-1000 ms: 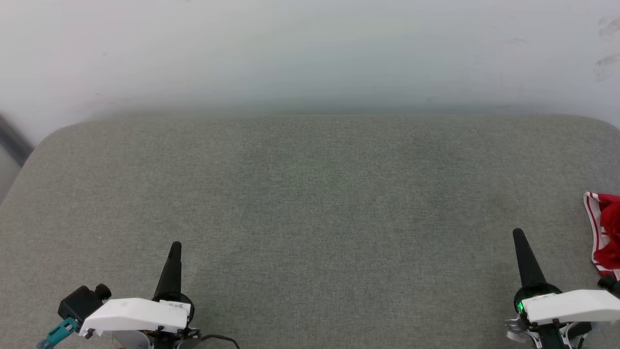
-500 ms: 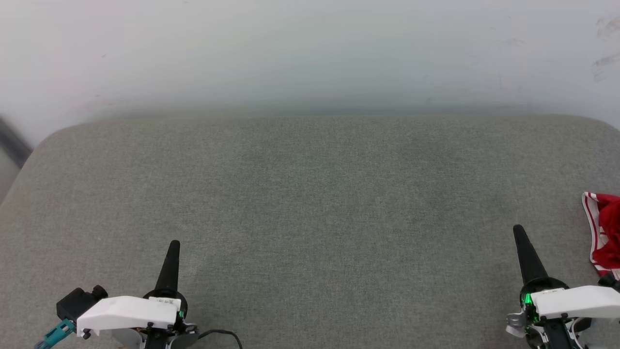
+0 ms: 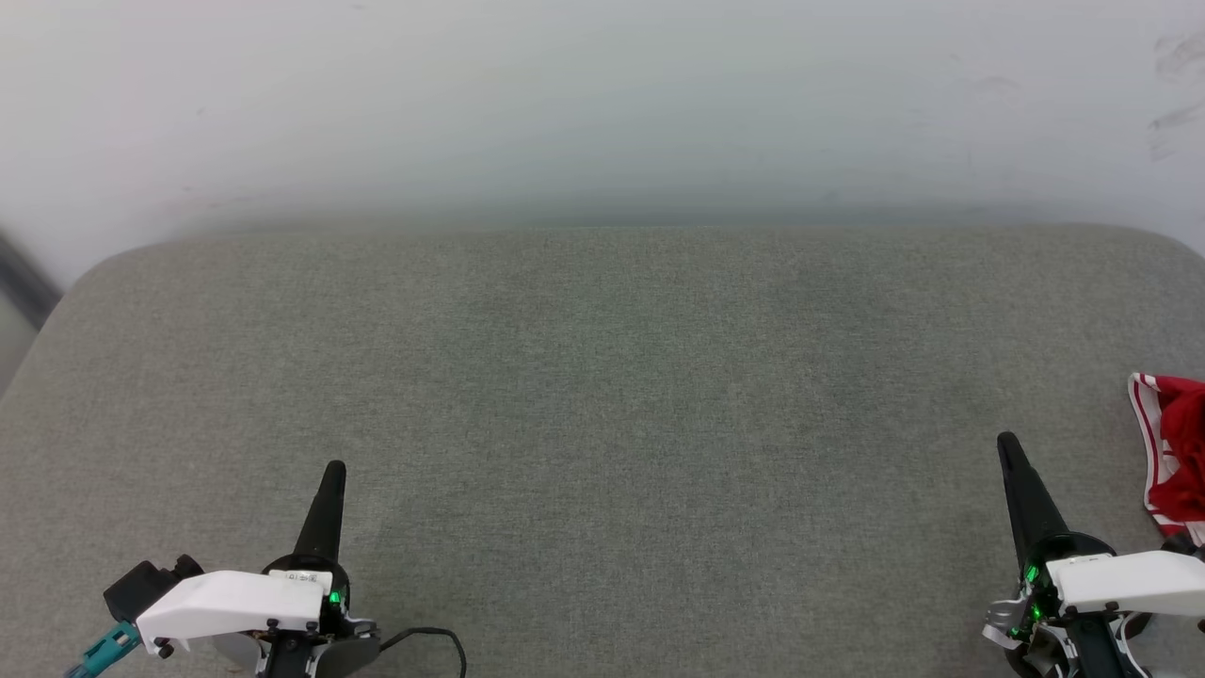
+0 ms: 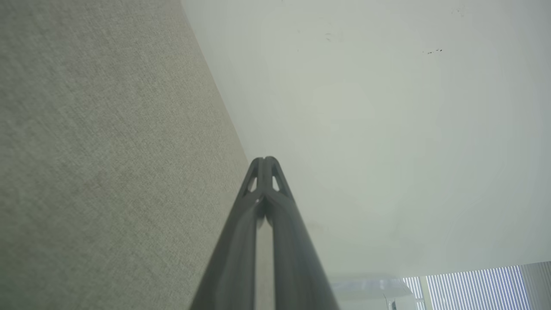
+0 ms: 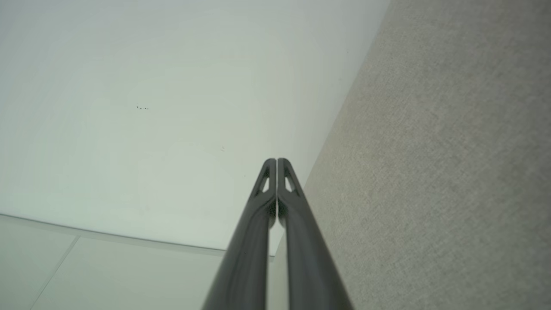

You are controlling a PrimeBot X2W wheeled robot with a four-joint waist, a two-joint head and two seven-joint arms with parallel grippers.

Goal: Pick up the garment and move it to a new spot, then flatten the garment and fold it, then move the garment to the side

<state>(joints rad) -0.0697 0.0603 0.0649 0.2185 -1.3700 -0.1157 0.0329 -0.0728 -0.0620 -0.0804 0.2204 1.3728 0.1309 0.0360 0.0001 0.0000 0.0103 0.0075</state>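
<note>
The garment (image 3: pixel 1177 457), red with a red-white striped edge, lies bunched at the right edge of the grey cushioned surface (image 3: pixel 602 377), partly cut off by the head view's border. My right gripper (image 3: pixel 1007 443) stands shut at the lower right, a short way left of the garment and apart from it. My left gripper (image 3: pixel 334 469) is shut at the lower left, far from the garment. In the left wrist view the fingertips of the left gripper (image 4: pixel 264 160) are pressed together with nothing between them. The right gripper (image 5: pixel 276 160) looks the same in the right wrist view.
A pale wall (image 3: pixel 602 104) rises behind the surface's far edge. The surface has rounded corners at the far left and far right. A black cable (image 3: pixel 428 640) trails beside the left wrist.
Both grippers have barely moved. The garment's place on the surface is the same.
</note>
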